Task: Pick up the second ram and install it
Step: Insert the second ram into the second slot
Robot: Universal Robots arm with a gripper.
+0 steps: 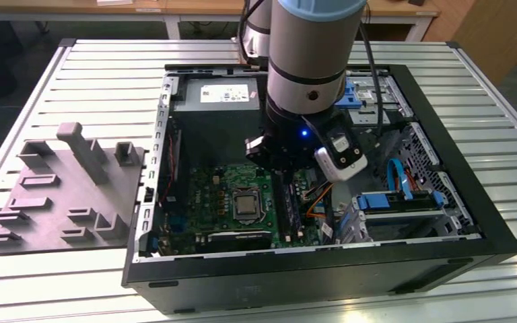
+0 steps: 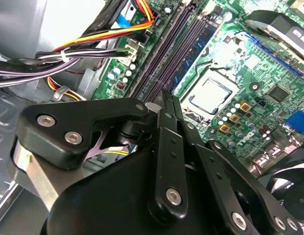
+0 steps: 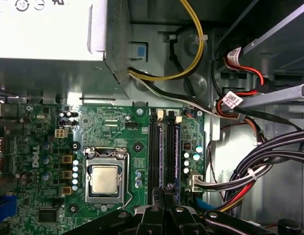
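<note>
- In the exterior view I have the arm (image 1: 305, 67) standing straight down into the open computer case (image 1: 330, 277). The gripper (image 1: 281, 173) is low over the green motherboard (image 1: 209, 192), just to the exterior view's right of the CPU socket (image 1: 243, 203). The grey power supply (image 1: 215, 101) sits at the far end of the case. A grey fixture block (image 1: 61, 195) lies on the slatted table (image 1: 79, 282), apart from the case on the exterior view's left.
- In the second wrist view the gripper (image 2: 164, 98) has its fingers pressed together, and I see nothing between them. The tips hang just over the near end of the black slot strips (image 2: 164, 46). The second ram (image 2: 192, 53) stands on edge in that row, on the side toward the CPU socket (image 2: 211, 95). Its near end runs in under the fingertips; I cannot tell whether they touch it.
- In the first wrist view the closed gripper (image 3: 164, 191) sits over the slot strips (image 3: 153, 147), between the CPU socket (image 3: 105, 178) and the cable bundle (image 3: 260, 161). From straight above I cannot tell the stick from the strips.
</note>
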